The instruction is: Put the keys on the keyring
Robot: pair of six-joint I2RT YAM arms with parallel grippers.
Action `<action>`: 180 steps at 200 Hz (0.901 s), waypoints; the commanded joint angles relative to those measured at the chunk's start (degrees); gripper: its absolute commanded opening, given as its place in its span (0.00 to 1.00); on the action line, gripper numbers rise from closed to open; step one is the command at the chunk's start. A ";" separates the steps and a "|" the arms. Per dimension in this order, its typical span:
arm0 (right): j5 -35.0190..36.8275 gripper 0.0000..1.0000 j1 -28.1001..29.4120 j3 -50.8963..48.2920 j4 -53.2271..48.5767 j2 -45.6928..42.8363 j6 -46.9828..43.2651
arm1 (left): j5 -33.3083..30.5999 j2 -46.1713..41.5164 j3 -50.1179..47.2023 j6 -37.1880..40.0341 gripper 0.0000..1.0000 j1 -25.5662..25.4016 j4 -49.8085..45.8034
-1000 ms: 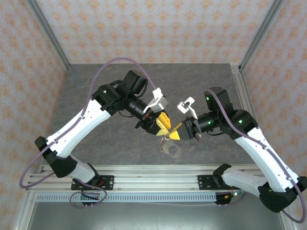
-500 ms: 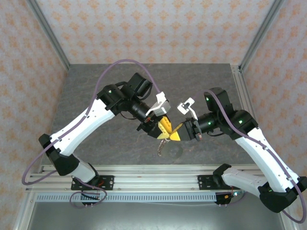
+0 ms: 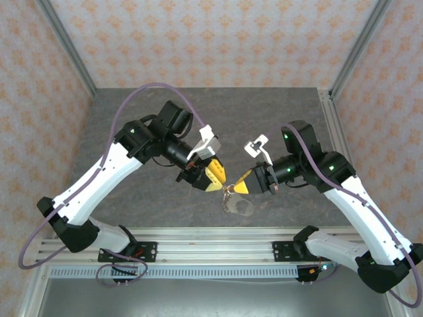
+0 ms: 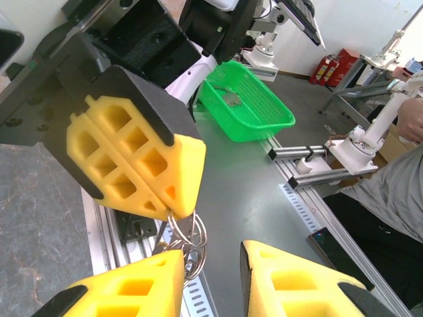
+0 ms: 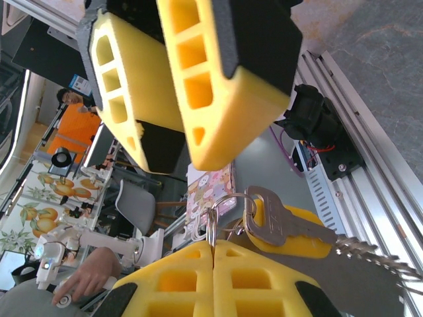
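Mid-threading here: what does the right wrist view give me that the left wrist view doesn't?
Right wrist: a silvery key with a toothed blade, hanging at the keyring. Left wrist: a green basket beyond the table's rail. Both: the right gripper, jaws shut on the keyring, and the left gripper, jaws open, close by it.
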 commanded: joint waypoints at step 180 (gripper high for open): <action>-1.43 0.00 0.11 1.83 2.05 -0.78 0.16 | -0.19 2.67 1.10 2.66 0.27 -1.57 -1.80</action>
